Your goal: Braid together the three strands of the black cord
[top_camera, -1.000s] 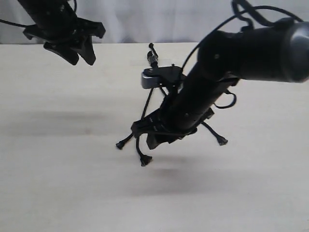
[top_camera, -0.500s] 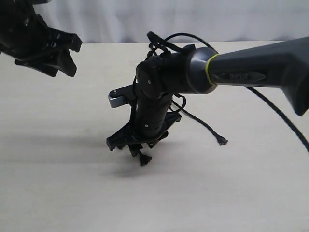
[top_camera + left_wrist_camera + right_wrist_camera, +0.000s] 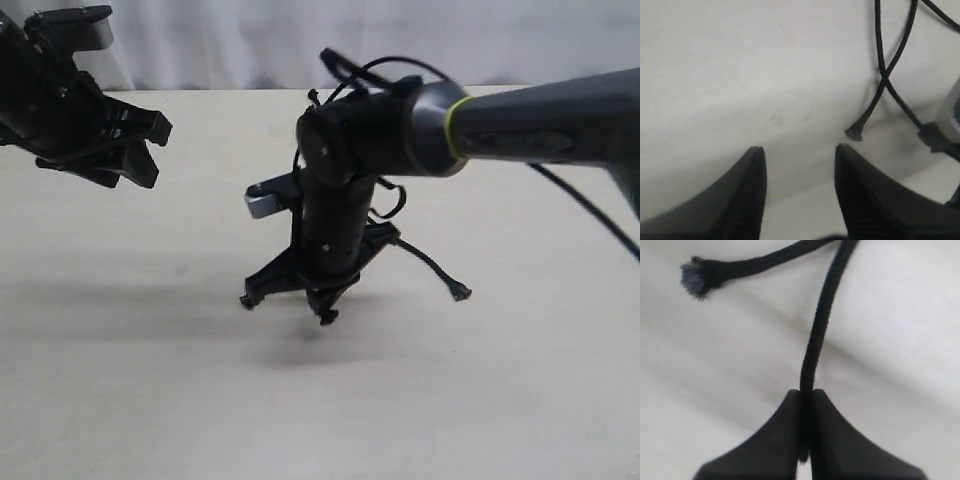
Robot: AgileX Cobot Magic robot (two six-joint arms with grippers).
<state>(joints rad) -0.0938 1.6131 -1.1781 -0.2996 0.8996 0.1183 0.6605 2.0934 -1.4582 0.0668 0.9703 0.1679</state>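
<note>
The black cord lies on the pale table, its bound end [image 3: 315,98] at the back. My right gripper [image 3: 326,308] points down at the table's middle and is shut on one strand [image 3: 819,335], which runs out from between its fingertips [image 3: 790,405]. A second strand with a frayed tip [image 3: 695,277] lies just beyond it; that tip [image 3: 247,300] shows left of the gripper. The third strand [image 3: 440,275] trails off to the right. My left gripper [image 3: 152,152] hangs open at the far left with nothing in it [image 3: 800,152]. It looks onto a flared strand tip [image 3: 855,133] and two crossing strands [image 3: 885,77].
The right arm's big dark forearm [image 3: 520,125] reaches in from the right and hides most of the cord's middle. Its smooth black cable [image 3: 590,210] loops behind it. A white curtain [image 3: 250,40] runs behind the table's far edge.
The right arm has swung round and its gripper has moved left over the strand ends, now pointing straight down with a strand pinched. The left gripper has shifted left and lower.
</note>
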